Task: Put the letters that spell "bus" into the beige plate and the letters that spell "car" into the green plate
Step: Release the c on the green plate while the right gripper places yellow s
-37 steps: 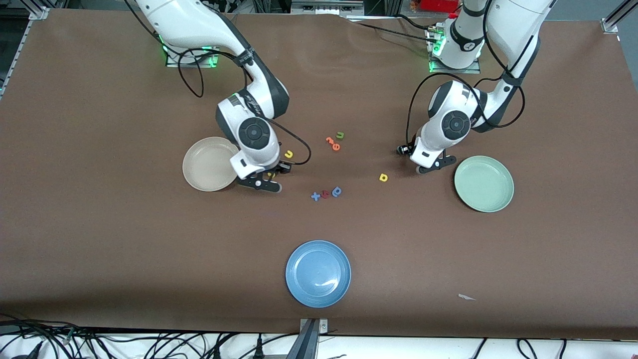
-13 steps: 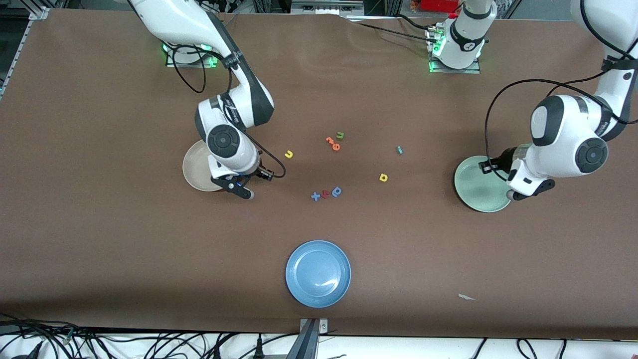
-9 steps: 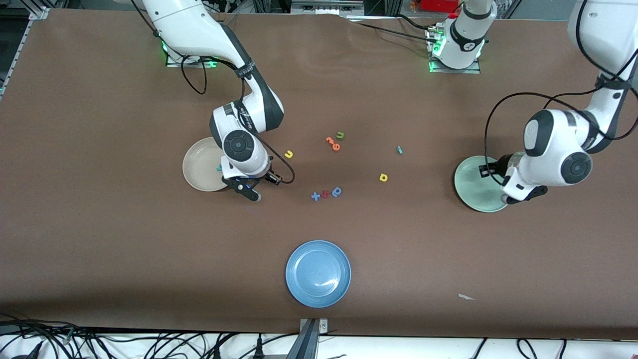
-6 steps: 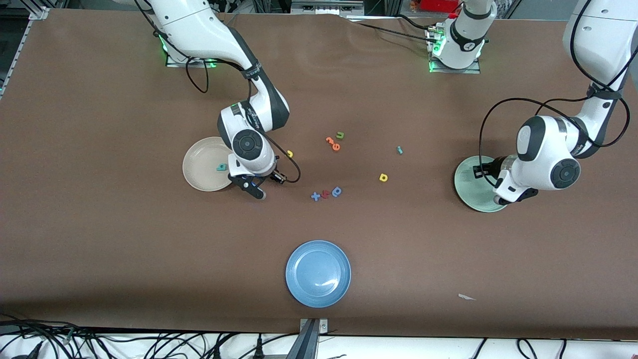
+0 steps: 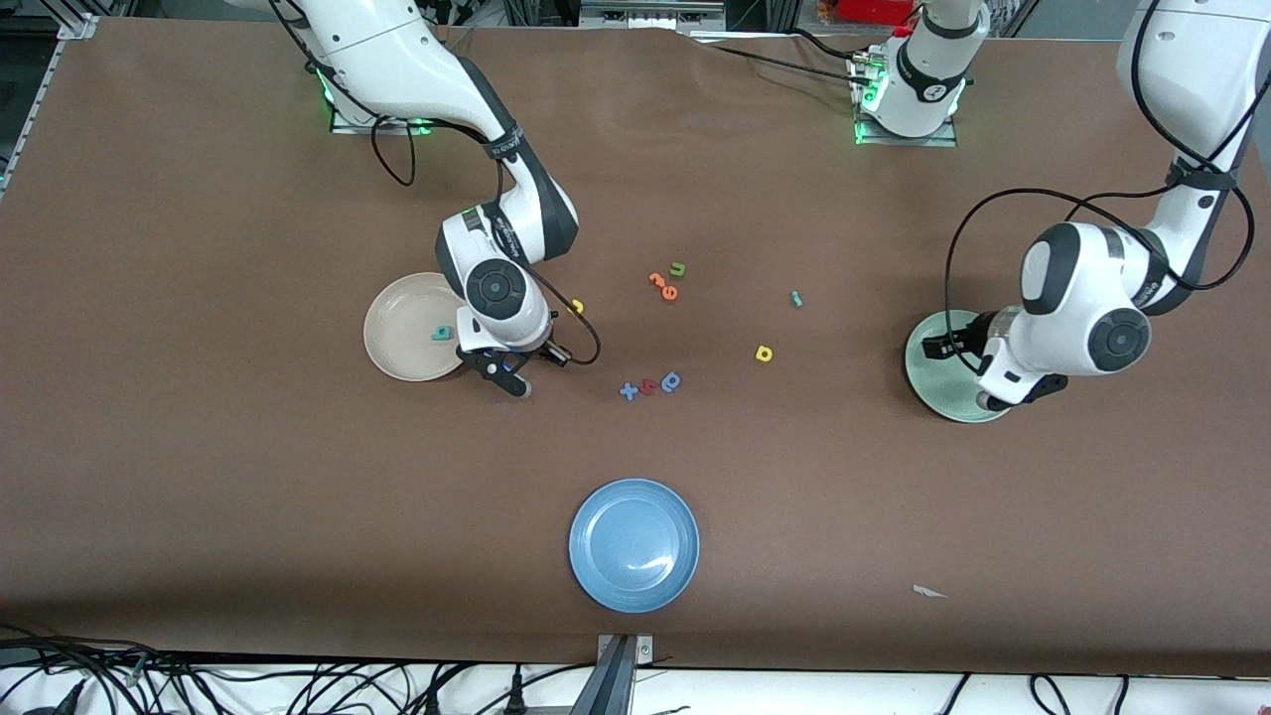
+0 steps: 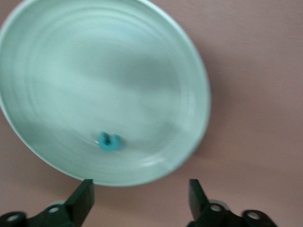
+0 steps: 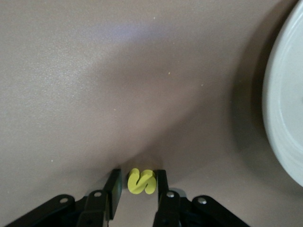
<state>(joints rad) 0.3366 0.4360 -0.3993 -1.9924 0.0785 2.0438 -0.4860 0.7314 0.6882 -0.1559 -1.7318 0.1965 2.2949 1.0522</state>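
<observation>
- Right claw pinches the yellow "s" beside the beige plate (teal "b" inside).
- Left claw hangs spread over the green plate, teal "c" inside.

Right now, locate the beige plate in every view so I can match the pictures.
Front view: the beige plate lies toward the right arm's end of the table, partly under that arm's wrist.
Right wrist view: only an arc of the plate's rim shows, at the picture's edge.
Left wrist view: not in it; the plate there is the green plate.
Shared landmark: the right gripper, beside the plate in both.
</observation>
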